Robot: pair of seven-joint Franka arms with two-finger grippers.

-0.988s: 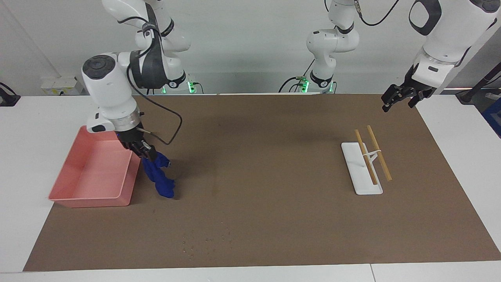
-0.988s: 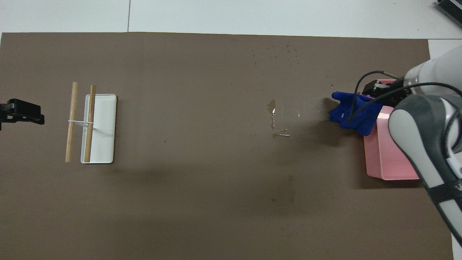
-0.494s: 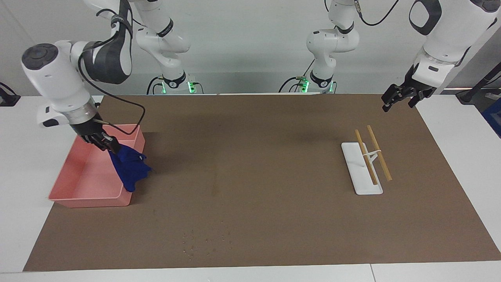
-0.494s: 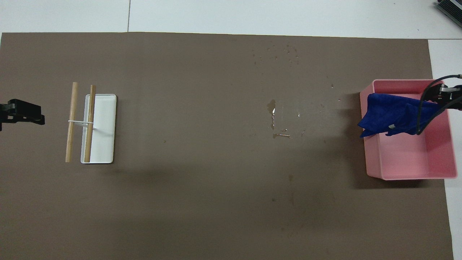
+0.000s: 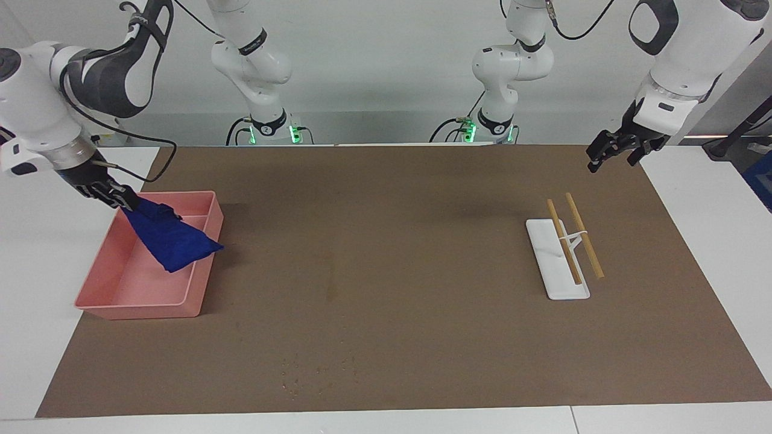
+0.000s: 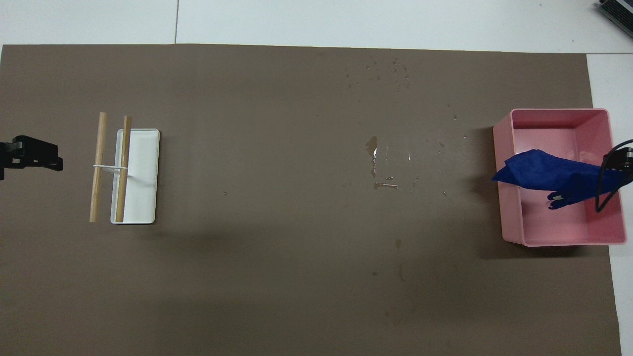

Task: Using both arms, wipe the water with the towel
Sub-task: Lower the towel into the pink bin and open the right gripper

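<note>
Carried from the mat beside the pink tray (image 5: 114, 295) a second ago, the towel (image 5: 169, 238) now hangs over the tray, one corner draped across its rim, pinched in the clenched right gripper (image 5: 123, 201). Left gripper (image 5: 609, 158), jaws spread and empty, waits over the mat (image 5: 422, 211) corner at the left arm's end, close to the robots. Water (image 6: 374, 157) lies mid-mat as a glossy blotch, well apart from the tray. Two wooden sticks (image 5: 573, 235) rest across a white stand (image 5: 552, 265).
</note>
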